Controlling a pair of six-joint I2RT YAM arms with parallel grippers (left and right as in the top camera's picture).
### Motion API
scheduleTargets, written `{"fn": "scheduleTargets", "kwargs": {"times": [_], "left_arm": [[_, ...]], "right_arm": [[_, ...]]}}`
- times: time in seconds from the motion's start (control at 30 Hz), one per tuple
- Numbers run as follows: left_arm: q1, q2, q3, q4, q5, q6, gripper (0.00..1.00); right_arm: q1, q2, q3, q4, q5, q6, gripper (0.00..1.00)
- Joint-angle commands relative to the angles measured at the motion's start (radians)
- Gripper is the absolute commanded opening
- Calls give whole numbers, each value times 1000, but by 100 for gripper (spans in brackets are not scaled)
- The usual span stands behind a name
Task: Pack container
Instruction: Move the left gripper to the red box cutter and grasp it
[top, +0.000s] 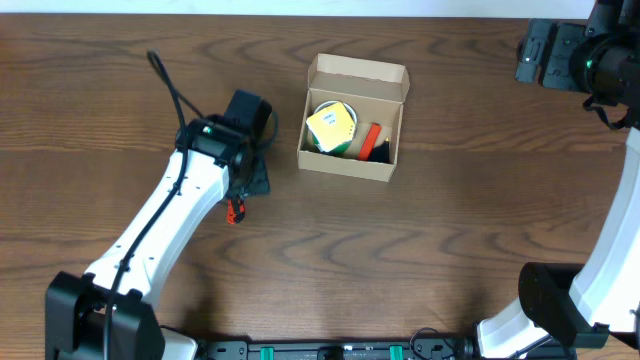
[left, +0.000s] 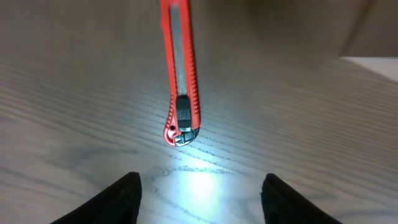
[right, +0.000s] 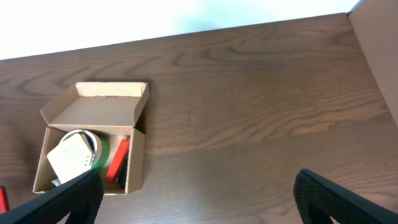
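Observation:
The tan cardboard container (top: 349, 163) stands open at the table's middle, its flap lid raised at the back. It also shows in the right wrist view (right: 134, 163). Inside lie a green tape roll (top: 345, 147) with a yellow-white label and a red tool (top: 371, 140). A red utility knife (top: 236, 209) lies on the table left of the container; it also shows in the left wrist view (left: 181, 81). My left gripper (left: 199, 199) is open and empty a little way above the table, close to the knife's end. My right gripper (right: 196, 199) is open and empty, raised at the far right.
The wooden table (top: 450, 230) stretches right of the container. The right arm's base (top: 555, 300) stands at the front right, the left arm's base (top: 85, 320) at the front left. A white wall edge (right: 124, 18) shows beyond the table's back.

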Motion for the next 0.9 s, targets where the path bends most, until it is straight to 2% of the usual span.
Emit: {"fn": "scheduleTargets", "kwargs": {"times": [0.0,0.27,0.47,0.87], "left_arm": [[32,9,-67,47,50,-17,63],[121,26,-88,186,108,-28,68],[171,106,-88,197,143,-22,70],[177,260,-88,236,153,81,72]], "right_arm": [[-9,1,0,-2,0,12,99],[-9,1,0,-2,0,12,99],[-9,1,0,-2,0,12,99],[-9,1,0,-2,0,12,99]]}}
